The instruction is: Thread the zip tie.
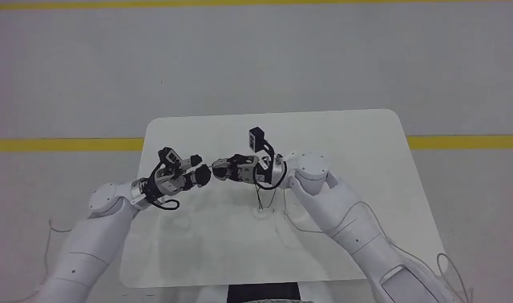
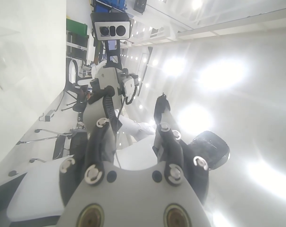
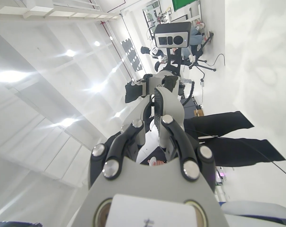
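Above the middle of the white table (image 1: 353, 143), my two grippers meet tip to tip. My left gripper (image 1: 202, 175) (image 2: 134, 105) is open, its fingers (image 2: 162, 109) spread wide with only air between them. My right gripper (image 1: 219, 171) (image 3: 153, 105) has its fingers (image 3: 159, 102) drawn close together. The zip tie (image 3: 247, 146), a short thin strand, sticks out from that gripper's fingertips toward my left gripper. In the top view the zip tie (image 1: 257, 197) shows between the two grippers' tips. The grip point itself is hidden.
A small pale item (image 1: 265, 213) lies on the table under the right forearm. Each wrist view shows the other arm's camera head facing it (image 2: 111, 29) (image 3: 172, 37). A person in black trousers (image 3: 228, 128) stands beside the table.
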Robot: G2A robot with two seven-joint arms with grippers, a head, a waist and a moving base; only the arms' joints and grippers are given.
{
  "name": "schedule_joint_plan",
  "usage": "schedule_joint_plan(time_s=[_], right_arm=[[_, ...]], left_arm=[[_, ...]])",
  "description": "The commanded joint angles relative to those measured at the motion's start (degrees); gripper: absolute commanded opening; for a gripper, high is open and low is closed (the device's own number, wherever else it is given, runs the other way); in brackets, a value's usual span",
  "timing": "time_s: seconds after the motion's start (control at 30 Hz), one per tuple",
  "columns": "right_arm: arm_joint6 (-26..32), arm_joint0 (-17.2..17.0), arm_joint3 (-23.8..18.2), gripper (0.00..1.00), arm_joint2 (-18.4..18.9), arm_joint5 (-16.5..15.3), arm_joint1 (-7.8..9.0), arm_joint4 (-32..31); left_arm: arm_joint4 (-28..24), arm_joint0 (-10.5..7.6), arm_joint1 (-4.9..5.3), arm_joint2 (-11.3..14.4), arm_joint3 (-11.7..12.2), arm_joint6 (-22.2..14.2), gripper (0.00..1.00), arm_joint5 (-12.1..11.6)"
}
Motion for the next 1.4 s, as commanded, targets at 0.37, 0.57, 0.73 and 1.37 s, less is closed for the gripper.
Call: schedule_joint_plan(time_s=[0.37,0.57,0.73,1.37], right_arm=[[0.88,0.53,0.00,0.00,-0.40,-0.36,0.39,-1.46],[1.03,0.59,-0.02,0.00,-0.75,-0.39,0.44,-1.29],[1.09,0.84,0.08,0.00,-1.23,-0.41,0.38,-1.09],[-0.97,0.54,0.86,1.00,1.33,-0.26,1.29,-1.00]], left_arm=[[0.74,-0.50,-0.08,0.46,0.66,-0.27,0.22,0.02],[0.83,-0.59,-0.10,0.68,1.00,-0.54,0.17,0.34],[0.91,-0.64,-0.10,0.80,1.07,-0.72,0.09,0.44],[-0.56,-0.57,0.17,-1.08,1.96,-2.10,0.00,-1.05]])
